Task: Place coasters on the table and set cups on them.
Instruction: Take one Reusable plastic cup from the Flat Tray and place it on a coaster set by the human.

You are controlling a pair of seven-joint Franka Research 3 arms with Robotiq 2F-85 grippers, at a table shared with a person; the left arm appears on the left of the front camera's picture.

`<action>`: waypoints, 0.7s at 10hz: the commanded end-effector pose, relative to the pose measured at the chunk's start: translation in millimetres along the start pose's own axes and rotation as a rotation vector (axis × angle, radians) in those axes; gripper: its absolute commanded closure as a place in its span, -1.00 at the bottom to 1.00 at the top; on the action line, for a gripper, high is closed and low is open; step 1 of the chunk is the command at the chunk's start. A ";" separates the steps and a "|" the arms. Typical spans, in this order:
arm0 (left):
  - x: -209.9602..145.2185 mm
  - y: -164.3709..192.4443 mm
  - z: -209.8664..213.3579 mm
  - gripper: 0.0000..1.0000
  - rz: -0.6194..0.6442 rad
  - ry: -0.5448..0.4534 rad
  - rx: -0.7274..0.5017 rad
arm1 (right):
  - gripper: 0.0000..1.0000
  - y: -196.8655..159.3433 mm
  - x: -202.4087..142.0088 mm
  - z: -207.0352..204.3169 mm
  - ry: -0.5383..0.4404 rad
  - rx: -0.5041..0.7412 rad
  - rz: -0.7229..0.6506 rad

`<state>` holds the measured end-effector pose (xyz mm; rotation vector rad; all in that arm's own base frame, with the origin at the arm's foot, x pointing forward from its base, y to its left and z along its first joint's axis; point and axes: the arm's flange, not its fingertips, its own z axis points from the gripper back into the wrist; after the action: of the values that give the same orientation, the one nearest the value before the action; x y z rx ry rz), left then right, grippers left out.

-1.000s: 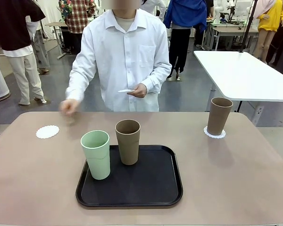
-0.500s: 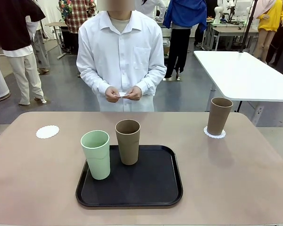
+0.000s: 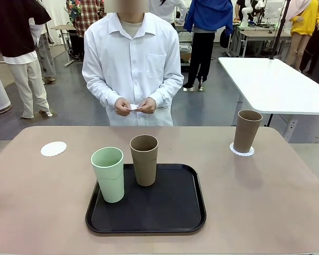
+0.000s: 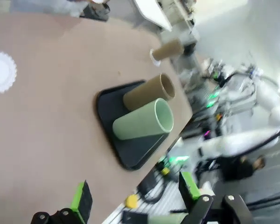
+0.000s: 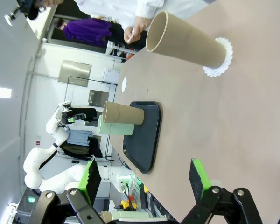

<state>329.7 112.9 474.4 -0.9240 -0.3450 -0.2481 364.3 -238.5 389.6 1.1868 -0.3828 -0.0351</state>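
1. The left gripper [image 4: 135, 196] rises from the bottom edge of its wrist view, which cuts off the finger bases. Its green pads stand wide apart with nothing between them. One finger shows against the table [image 4: 46, 121], the other past the table's near edge.
2. The right gripper [image 5: 144, 181] is spread just as wide and is empty. It hangs over bare tabletop, well apart from every cup.
3. A black tray [image 3: 170, 210] lies in the middle of the table. On it the mint-green cup [image 3: 107, 174] and the tray's brown cup [image 3: 144, 159] stand upright. The mint one is nearer the robot and more to its left. They are close together, but I cannot tell whether they touch.
4. The other brown cup [image 3: 246, 131] stands upright on the covered coaster [image 3: 242, 151], at the far side on the robot's right. The cup hides the disc's middle, so only the lacy rim shows.
5. The bare coaster [image 3: 53, 149] lies flat at the far side on the robot's left, well apart from the tray. In the left wrist view the picture's edge cuts it.
6. Beyond the far edge, the person's hands [image 3: 122, 107] pinch a thin white piece [image 3: 134, 107] in front of the body. It is too small to make out its edge.
7. The left wrist view is blurred, and what lies beyond the table there is hard to read.
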 end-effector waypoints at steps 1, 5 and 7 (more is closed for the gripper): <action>19.1 -33.5 -5.7 -1.00 -0.338 0.119 0.216 | -1.00 -0.6 0.9 -0.8 -0.013 0.000 0.000; 49.4 -123.5 -56.6 -1.00 -0.596 0.405 0.379 | -1.00 -0.6 0.9 -0.8 -0.013 0.000 0.000; 57.5 -152.3 -95.6 -1.00 -0.688 0.481 0.526 | -1.00 -0.6 0.9 -0.8 -0.013 0.000 0.000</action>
<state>342.4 -45.8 564.2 -0.2844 -0.2461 -0.9571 364.2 -238.6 389.5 1.1863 -0.3828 -0.0360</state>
